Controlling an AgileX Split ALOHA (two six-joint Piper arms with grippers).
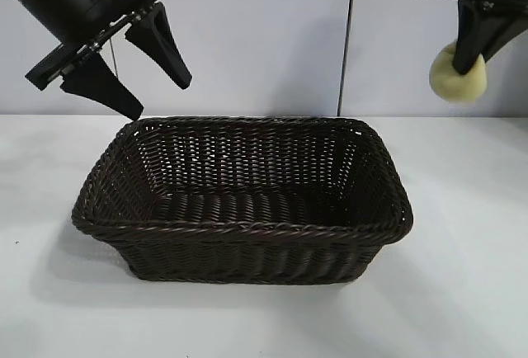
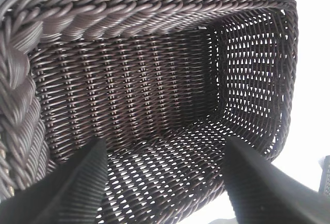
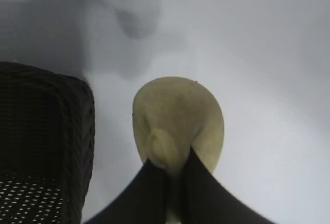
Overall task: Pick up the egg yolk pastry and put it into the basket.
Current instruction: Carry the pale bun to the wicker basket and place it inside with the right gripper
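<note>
Above the surface, right tool is pinching the egg yolk pastry clear of the basket rim for transfer; left tool is hovering spread, idle

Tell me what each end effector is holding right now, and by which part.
Right end effector pinches the egg yolk pastry by its upper edge. Left end effector holds nothing.

You have no readable text, label, brand, number or sign on anything in these three views.
</note>
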